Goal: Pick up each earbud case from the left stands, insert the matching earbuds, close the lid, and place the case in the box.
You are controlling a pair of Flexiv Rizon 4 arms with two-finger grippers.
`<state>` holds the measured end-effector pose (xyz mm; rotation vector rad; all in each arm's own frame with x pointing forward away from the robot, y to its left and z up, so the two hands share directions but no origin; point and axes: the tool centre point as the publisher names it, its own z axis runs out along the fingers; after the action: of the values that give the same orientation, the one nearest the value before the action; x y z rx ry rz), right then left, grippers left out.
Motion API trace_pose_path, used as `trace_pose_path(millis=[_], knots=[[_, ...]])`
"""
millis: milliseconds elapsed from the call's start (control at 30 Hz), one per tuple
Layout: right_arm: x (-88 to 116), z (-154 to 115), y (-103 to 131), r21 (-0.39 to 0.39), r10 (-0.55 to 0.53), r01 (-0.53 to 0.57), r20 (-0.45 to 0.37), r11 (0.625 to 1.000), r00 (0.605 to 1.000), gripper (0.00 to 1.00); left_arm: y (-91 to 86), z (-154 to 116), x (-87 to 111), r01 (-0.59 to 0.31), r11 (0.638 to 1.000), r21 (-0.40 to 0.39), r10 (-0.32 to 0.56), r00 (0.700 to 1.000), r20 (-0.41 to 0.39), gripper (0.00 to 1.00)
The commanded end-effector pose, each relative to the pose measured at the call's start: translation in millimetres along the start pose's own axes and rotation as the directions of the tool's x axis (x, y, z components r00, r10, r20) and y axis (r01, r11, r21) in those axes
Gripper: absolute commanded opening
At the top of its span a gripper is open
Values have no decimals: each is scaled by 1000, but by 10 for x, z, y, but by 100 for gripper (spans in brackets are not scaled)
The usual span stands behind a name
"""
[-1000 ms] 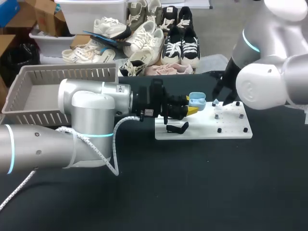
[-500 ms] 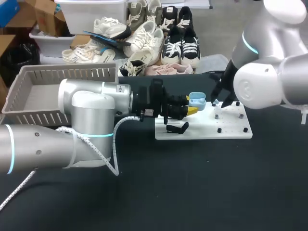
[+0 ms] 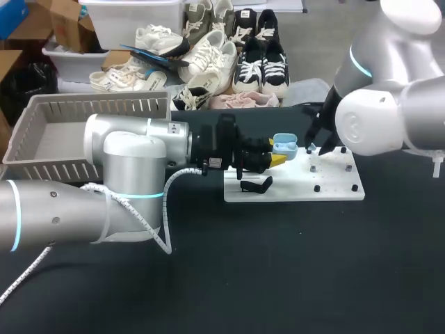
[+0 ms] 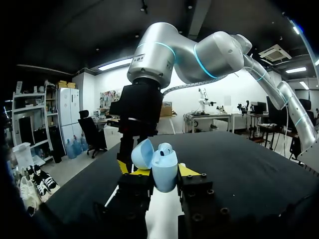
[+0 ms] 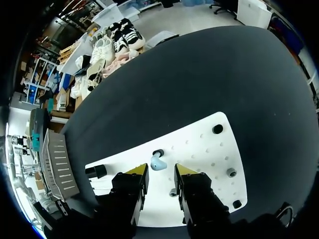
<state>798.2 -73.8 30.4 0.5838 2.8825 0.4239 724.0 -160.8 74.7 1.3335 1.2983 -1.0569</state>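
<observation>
My left gripper (image 4: 164, 172) is shut on a light blue earbud case (image 4: 165, 172), held above the white board (image 3: 292, 189) with its lid (image 4: 142, 153) swung open. One earbud (image 4: 166, 148) shows in the top of the case. In the head view the case (image 3: 284, 147) sits at the left gripper's (image 3: 279, 156) yellow tips. My right gripper (image 5: 161, 172) hangs open over the board (image 5: 199, 154). A light blue earbud (image 5: 158, 162) rests on the board just ahead of its fingertips, in line with the gap and untouched. The right gripper (image 3: 322, 146) is just to the right of the case.
Small black pegs (image 5: 217, 129) stand on the white board, and a black stand (image 3: 257, 186) lies on its left part. A grey slatted basket (image 3: 55, 132) sits at the table's far left. Dark tabletop (image 3: 278, 264) stretches in front of the board.
My right arm has shifted slightly toward the left over the board and its fingers have narrowed a touch. The left arm and the case have not moved.
</observation>
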Motion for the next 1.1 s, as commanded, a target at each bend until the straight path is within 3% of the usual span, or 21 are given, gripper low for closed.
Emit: trace_pose_path(millis=[33, 400, 433, 467, 633, 733, 1100], knots=[[-26, 29, 26, 0, 1, -1, -7, 1000, 1000, 29, 0, -3, 8, -1, 1000, 0, 1, 1000, 2, 0], [-17, 61, 13, 1, 7, -7, -17, 1000, 1000, 27, 0, -3, 8, -1, 1000, 0, 1, 1000, 2, 0], [-16, 62, 12, 2, 7, -7, -18, 1000, 1000, 25, 0, -3, 8, -1, 1000, 0, 1, 1000, 2, 0], [-14, 65, 12, 2, 8, -8, -19, 1000, 1000, 16, 0, -3, 8, -1, 1000, 0, 1, 1000, 2, 0], [-15, 77, 19, 2, 7, -7, -21, 1000, 1000, 11, 0, -3, 8, -1, 1000, 0, 1, 1000, 2, 0], [-20, 85, 24, 3, 8, -8, -23, 1000, 1000, 0, 0, -3, 8, -1, 1000, 0, 1, 1000, 2, 0], [34, -86, 19, 7, 0, 0, 0, 1000, 1000, 0, 0, -3, 8, -1, 1000, 0, 1, 1000, 2, 0]])
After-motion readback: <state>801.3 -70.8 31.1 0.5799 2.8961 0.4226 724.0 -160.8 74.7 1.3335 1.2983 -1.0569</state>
